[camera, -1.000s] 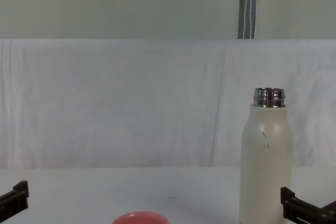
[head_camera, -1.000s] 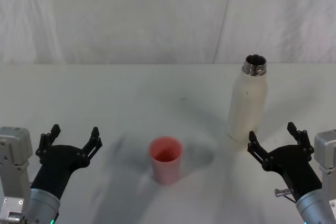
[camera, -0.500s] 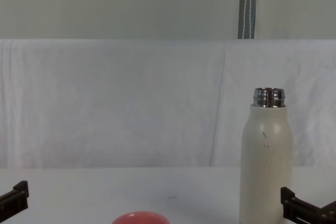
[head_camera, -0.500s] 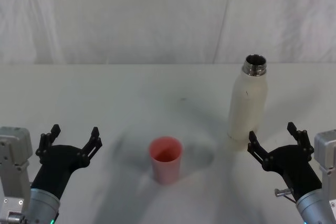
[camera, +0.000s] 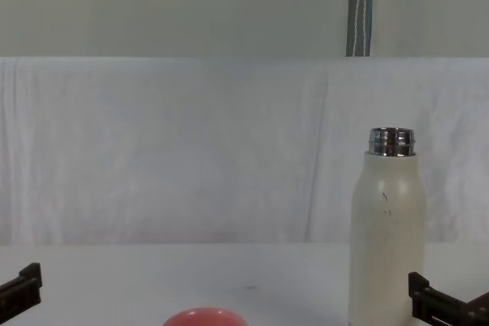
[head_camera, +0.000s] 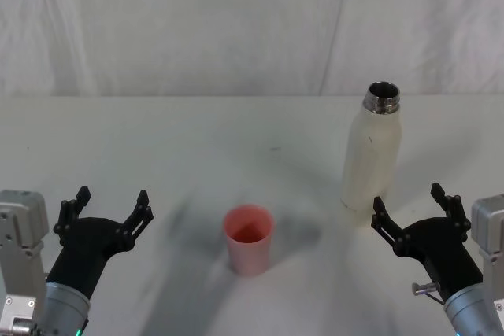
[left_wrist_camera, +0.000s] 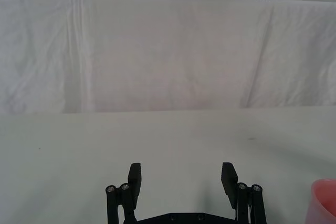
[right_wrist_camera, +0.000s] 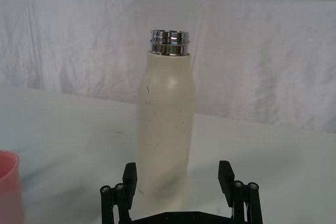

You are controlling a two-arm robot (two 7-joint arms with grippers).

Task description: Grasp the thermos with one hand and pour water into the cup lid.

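Both grippers low, fingers (head_camera: 377, 208) spread.

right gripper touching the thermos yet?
Apart. In the head view the right gripper sits open just short of the thermos, with the near fingertip overlapping the bottle base in view; the right wrist view shows the bottle standing beyond the open fingers.

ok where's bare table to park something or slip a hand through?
Bare: the far strip along the backdrop, left of the thermos, and the patch between the left gripper and the cup lid. Tightest: the thermos base, with the right gripper just in front.
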